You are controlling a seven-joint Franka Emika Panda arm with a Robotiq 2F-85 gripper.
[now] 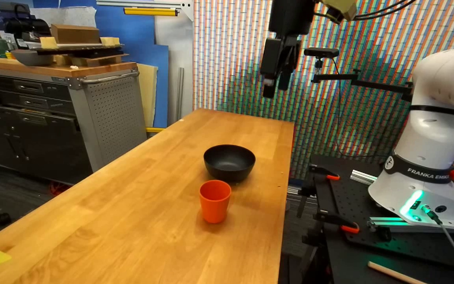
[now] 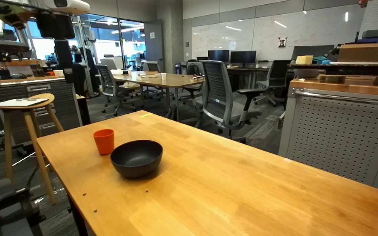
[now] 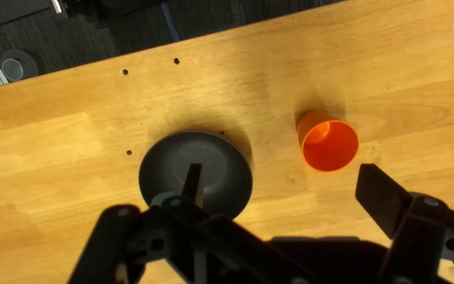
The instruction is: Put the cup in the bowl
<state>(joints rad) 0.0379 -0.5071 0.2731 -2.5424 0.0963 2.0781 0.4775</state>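
The orange-red cup point(image 1: 214, 203) stands upright on the wooden table in both exterior views point(image 2: 104, 142). The round black bowl point(image 1: 229, 170) stands close beside it, apart from it, and looks empty; it also shows in an exterior view point(image 2: 136, 167). In the wrist view the cup point(image 3: 327, 146) is right of centre and the bowl point(image 3: 231, 173) is left of centre. My gripper point(image 3: 282, 167) is open and empty, with its left finger in front of the bowl in the picture. In an exterior view the gripper point(image 1: 276, 85) hangs high above the table.
The wooden table point(image 1: 152, 197) has its long edge beside the robot base point(image 1: 420, 165). A grey perforated cabinet point(image 2: 343, 137) stands across from it. A camera on a stand point(image 1: 321, 52) is behind the gripper. A wooden stool point(image 2: 41, 98) and an office chair point(image 2: 221, 95) stand near the table.
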